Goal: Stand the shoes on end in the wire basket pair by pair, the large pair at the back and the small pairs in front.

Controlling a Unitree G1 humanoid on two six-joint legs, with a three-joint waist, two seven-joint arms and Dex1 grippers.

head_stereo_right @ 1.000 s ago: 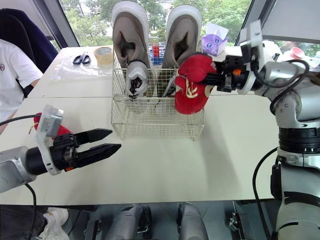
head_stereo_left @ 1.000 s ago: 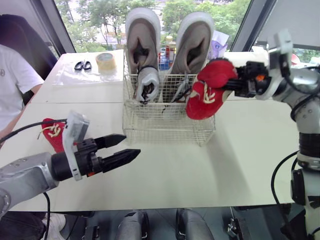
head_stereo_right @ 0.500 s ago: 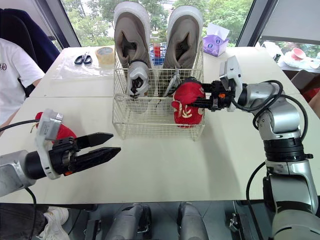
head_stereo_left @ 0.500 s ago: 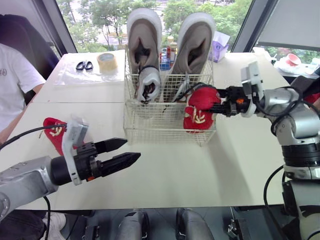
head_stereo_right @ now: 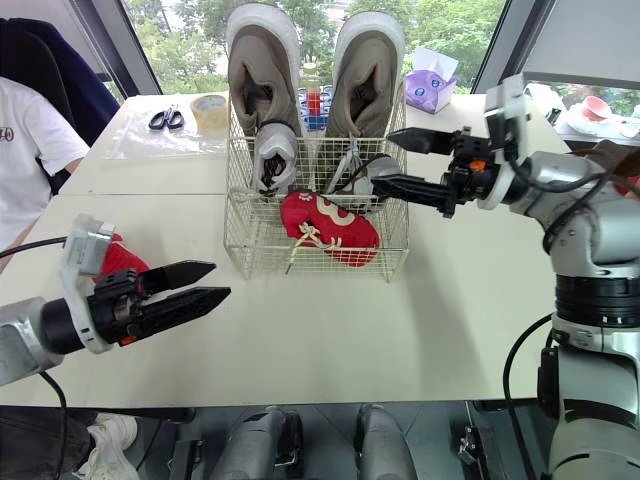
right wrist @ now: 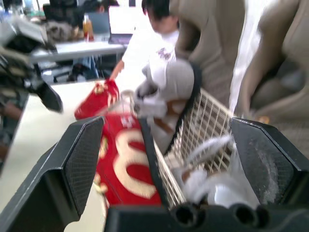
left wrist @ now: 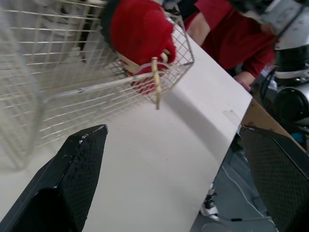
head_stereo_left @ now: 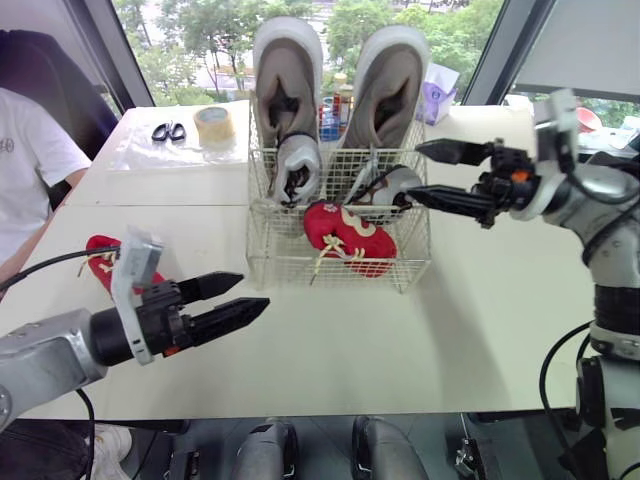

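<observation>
The wire basket stands mid-table. Two large beige shoes stand on end at its back, and two small grey shoes stand just in front of them. A red shoe lies tilted on its side in the basket's front, a lace hanging over the front rim. A second red shoe lies on the table at the left. My right gripper hovers open and empty over the basket's right rim. My left gripper is open and empty, low over the table left of the basket. The left wrist view shows the red shoe behind the wire.
Scissors and a tape roll lie on the far table at the back left. A purple packet stands behind the basket at the right. A person in a white shirt sits at the left edge.
My right gripper opened and let go of the red shoe, which dropped into the basket's front and tipped onto its side. The gripper drew back to the right. The left arm barely moved.
</observation>
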